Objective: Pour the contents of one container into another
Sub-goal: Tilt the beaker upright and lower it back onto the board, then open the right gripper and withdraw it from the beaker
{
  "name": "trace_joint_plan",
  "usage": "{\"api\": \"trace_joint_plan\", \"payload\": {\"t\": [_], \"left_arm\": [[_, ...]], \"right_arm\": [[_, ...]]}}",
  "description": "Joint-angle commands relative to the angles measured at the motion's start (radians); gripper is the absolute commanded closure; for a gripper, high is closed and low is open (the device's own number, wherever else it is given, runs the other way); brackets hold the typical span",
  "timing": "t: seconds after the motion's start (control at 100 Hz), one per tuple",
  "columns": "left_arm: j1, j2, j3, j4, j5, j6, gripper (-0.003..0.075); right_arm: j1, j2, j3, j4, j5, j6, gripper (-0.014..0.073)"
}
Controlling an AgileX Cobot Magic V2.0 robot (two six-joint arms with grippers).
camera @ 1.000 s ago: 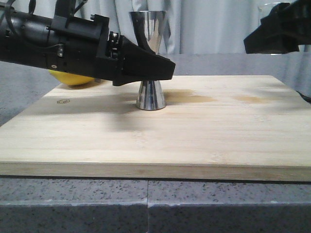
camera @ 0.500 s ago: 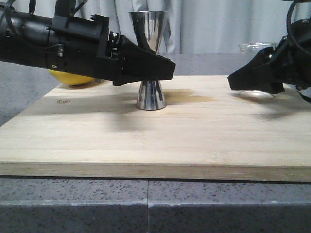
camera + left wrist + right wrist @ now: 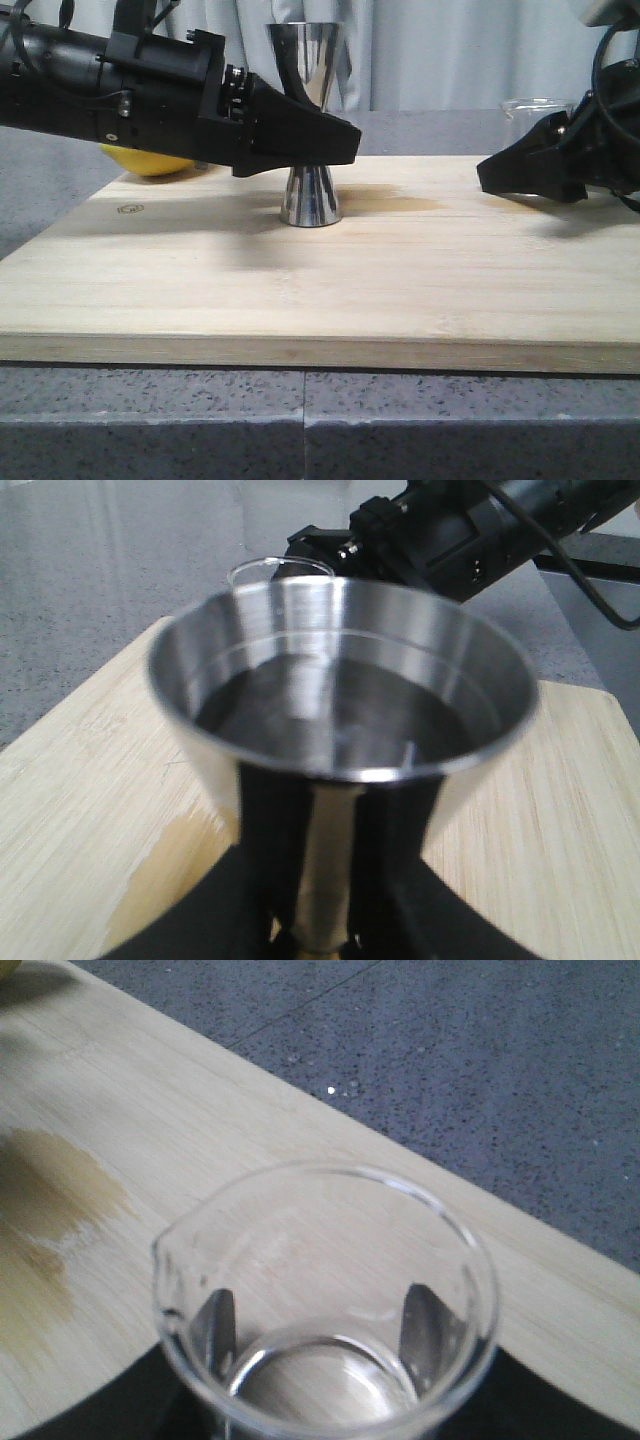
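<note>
The steel jigger [image 3: 308, 195] stands upright on the wooden board [image 3: 350, 290], left of centre. My left gripper [image 3: 338, 146] is shut on its narrow waist. In the left wrist view the jigger's upper cup [image 3: 340, 700] fills the frame, dark liquid inside, black fingers [image 3: 268, 830] on both sides of the stem. The clear glass beaker [image 3: 535, 104] is upright at the board's right end, with my right gripper [image 3: 500, 175] shut on it. The right wrist view shows the beaker [image 3: 325, 1260] from above, its lip toward the stain; clear liquid shows in the bottom of it. Its base is hidden in the front view.
A yellow lemon [image 3: 150, 163] lies behind the left arm at the board's back left. A damp brownish stain [image 3: 400, 202] marks the board right of the jigger. Grey speckled countertop [image 3: 500, 1060] surrounds the board.
My right gripper has come down with the beaker from high at the right to board level, then shifted slightly right. The left gripper and jigger have not moved.
</note>
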Motion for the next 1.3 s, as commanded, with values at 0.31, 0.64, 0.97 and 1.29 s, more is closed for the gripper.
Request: {"api": "trace_joint_plan", "payload": {"t": [0.31,0.64,0.97,1.29], "left_arm": [[-0.006,-0.041,-0.027,-0.08,0.071,-0.006,0.0585],[-0.006,-0.041,-0.027,-0.08,0.071,-0.006,0.0585],[-0.006,-0.041,-0.027,-0.08,0.071,-0.006,0.0585],[-0.006,-0.041,-0.027,-0.08,0.071,-0.006,0.0585]], "right_arm": [[-0.006,-0.083,-0.023,0.016,0.008,0.064,-0.0024],[-0.002,-0.324,-0.023,-0.224,0.082,0.468,-0.0024],[-0.002,-0.583,-0.023,-0.512,0.262,0.934,-0.0024],[-0.002,-0.712,-0.023,-0.669,0.18,1.09,-0.0024]]}}
